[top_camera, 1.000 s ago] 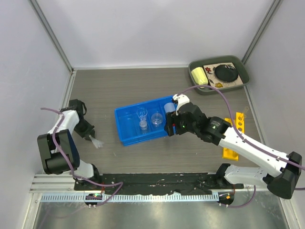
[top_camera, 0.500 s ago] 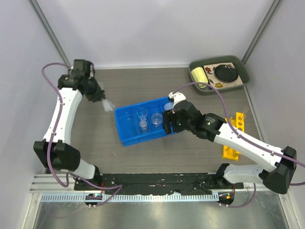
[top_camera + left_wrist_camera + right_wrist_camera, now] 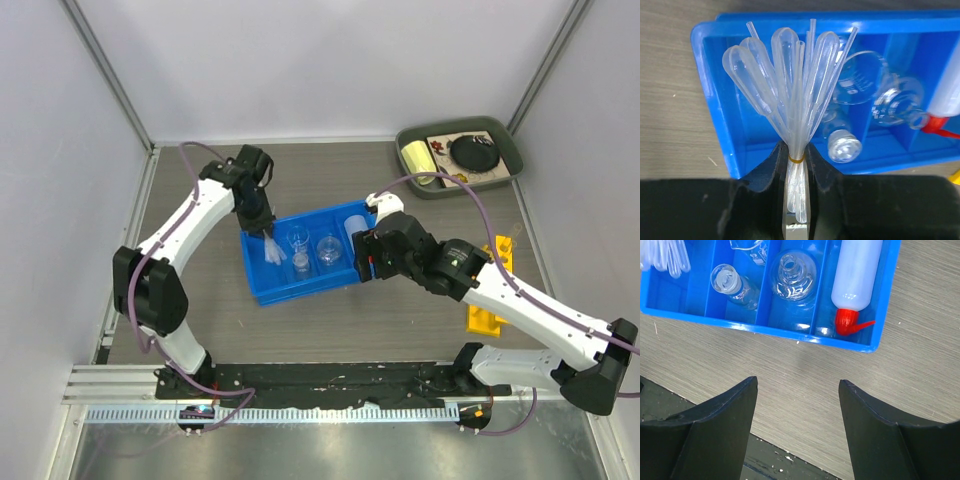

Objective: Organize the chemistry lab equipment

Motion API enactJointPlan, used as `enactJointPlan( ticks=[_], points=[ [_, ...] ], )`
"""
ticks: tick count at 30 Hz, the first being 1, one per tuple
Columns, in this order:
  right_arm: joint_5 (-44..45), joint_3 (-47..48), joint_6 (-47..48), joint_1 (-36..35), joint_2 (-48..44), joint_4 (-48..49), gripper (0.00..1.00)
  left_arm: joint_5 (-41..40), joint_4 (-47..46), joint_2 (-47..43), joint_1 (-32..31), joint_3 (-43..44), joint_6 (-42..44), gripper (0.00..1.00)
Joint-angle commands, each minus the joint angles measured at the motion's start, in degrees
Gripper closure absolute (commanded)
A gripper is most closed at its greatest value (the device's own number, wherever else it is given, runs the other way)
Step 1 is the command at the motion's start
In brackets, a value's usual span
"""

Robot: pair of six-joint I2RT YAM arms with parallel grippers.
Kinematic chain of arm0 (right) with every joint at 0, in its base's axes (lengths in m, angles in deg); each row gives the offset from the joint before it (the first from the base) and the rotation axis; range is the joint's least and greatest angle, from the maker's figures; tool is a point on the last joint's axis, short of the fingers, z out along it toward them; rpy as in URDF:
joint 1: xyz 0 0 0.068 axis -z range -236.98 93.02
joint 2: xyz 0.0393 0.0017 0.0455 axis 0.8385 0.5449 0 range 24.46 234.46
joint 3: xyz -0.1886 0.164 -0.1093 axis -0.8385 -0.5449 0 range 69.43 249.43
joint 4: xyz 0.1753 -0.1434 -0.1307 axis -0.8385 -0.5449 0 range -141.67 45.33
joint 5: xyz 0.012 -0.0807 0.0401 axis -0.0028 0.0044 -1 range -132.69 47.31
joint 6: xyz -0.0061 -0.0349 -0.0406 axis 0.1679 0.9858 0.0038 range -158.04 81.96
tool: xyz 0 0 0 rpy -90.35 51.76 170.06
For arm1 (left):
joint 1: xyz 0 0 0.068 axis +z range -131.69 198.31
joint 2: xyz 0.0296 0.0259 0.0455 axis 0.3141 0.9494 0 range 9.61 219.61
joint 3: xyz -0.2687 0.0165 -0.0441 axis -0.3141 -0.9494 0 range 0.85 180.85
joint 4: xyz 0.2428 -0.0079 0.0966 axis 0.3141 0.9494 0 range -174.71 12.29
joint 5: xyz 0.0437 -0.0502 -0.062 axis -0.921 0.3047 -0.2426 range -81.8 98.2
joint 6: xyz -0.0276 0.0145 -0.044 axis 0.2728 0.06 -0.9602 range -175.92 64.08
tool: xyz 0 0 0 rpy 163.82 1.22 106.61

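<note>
The left gripper (image 3: 796, 167) is pressed together on the stems of a bundle of clear pipettes (image 3: 790, 75), which a thin yellow band (image 3: 796, 159) ties just above the fingertips. From that pinch the bulbs fan upward in the left wrist view, over the left end of the blue bin (image 3: 710, 95). Whether they touch its floor cannot be told. In the top view the same bundle (image 3: 272, 250) hangs just below the left gripper (image 3: 262, 226), at the bin's left edge (image 3: 246, 262), near the centre of the frame.

To the right in the bin lie a glass beaker (image 3: 860, 75), a small glass flask (image 3: 842, 147) and, in the last compartment, the white squeeze bottle (image 3: 857, 275) with its red nozzle (image 3: 849, 324) pointing to the near wall. A round flask (image 3: 792, 275) lies in the compartment beside the bottle.

The right gripper (image 3: 797, 390) is spread wide with nothing between its fingers, above bare table just outside the bin's near wall (image 3: 790, 332).

The yellow rack (image 3: 492, 285) lies at the right of the top view, well apart from the bin. A dark green tray (image 3: 450, 124) sits in the upper right corner.
</note>
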Motion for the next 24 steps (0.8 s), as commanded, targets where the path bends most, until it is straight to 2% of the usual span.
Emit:
enactJointPlan(
  ticks=[1,9,24],
  points=[
    [1.7,1.3,0.0,-0.3,-2.0,-0.7,0.28,-3.1,-3.3,0.5,-0.4,-4.7,-1.8,1.0],
    [1.6,0.7,-0.1,-0.4,-2.3,-0.6,0.28,-5.6,-6.0,1.2,-0.4,-10.7,-2.3,1.0],
    [1.5,-0.3,-0.1,-0.3,-2.4,-0.5,0.29,-3.6,-14.8,1.6,-0.9,-23.4,-5.5,1.0]
  ],
)
